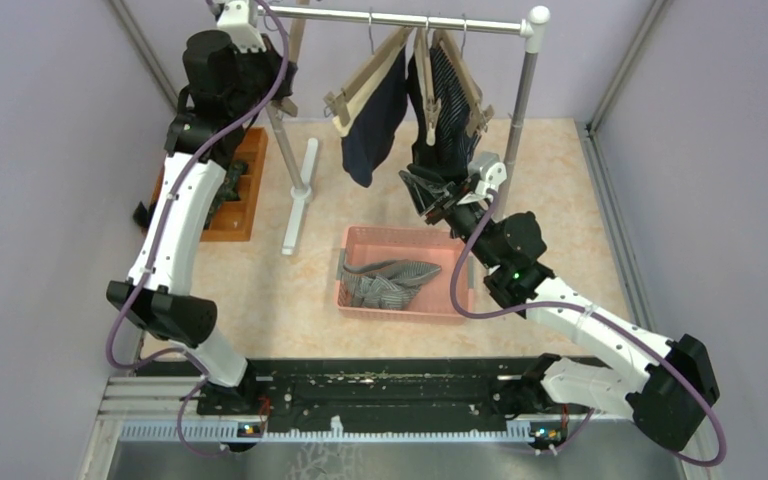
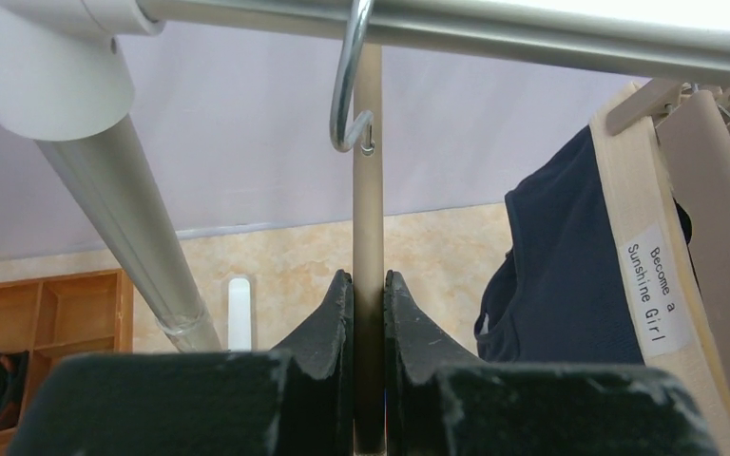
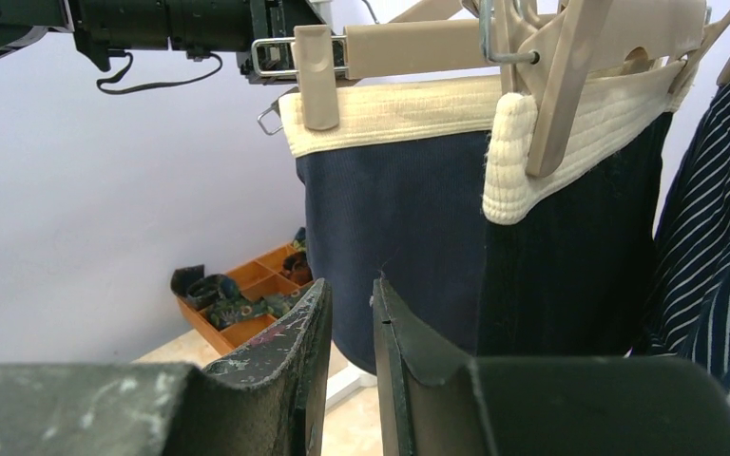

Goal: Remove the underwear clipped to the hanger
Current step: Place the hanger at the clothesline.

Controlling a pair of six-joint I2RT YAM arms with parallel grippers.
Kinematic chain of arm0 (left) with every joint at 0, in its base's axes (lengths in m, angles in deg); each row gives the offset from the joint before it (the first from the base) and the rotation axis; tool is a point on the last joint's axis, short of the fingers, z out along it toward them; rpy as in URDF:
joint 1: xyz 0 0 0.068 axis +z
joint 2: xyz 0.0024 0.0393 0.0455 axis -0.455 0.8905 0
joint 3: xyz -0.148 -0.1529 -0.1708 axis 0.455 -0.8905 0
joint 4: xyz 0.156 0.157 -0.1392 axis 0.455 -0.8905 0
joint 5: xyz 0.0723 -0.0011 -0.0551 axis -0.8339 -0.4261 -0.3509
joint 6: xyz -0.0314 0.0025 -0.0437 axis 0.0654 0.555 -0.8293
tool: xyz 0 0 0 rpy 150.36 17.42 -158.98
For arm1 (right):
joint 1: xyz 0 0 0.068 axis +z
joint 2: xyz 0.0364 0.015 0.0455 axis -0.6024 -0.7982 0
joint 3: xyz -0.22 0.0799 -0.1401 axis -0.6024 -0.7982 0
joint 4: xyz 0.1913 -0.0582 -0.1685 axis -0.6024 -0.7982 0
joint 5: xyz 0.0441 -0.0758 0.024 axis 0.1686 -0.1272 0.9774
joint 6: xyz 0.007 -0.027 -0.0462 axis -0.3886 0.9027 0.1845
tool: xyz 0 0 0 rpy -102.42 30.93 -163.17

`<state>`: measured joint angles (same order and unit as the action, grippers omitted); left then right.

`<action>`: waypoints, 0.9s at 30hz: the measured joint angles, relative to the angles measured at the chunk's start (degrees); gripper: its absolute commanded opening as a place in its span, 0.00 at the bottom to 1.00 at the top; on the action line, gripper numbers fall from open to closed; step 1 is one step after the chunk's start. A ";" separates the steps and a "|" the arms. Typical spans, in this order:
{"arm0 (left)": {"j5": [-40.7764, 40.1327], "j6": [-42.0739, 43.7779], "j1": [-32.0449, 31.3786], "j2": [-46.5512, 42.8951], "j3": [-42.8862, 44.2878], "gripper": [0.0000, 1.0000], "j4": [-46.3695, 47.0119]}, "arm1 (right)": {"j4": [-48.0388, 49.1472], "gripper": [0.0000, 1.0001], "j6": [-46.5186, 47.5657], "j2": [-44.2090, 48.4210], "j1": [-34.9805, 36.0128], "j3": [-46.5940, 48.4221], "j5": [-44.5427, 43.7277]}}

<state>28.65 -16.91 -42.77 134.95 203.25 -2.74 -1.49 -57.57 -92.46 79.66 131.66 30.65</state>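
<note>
Pink basket (image 1: 410, 231), wooden tray (image 1: 245, 215)

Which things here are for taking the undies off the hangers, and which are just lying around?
For the job: plain navy shorts, navy striped shorts, grey striped shorts in the pink basket, the hanger in the left gripper.
Just lying about: wooden tray, dark rolled bundles.
</note>
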 measured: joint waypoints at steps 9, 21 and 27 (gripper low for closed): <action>-0.52 1.68 0.00 -2.08 -6.88 1.00 3.48 | 0.00 0.21 0.02 0.09 0.00 -0.24 0.04; -1.29 2.95 0.00 -19.54 -23.98 1.00 6.75 | 0.39 0.21 -0.72 0.44 0.00 -0.92 1.64; -0.33 2.43 0.00 -29.70 -34.25 1.00 7.78 | 0.39 0.20 -1.01 0.42 0.00 -0.92 1.77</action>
<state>28.32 -14.48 -42.77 105.25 169.00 5.04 -1.10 -58.57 -92.04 79.66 130.74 32.42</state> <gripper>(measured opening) 0.998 0.209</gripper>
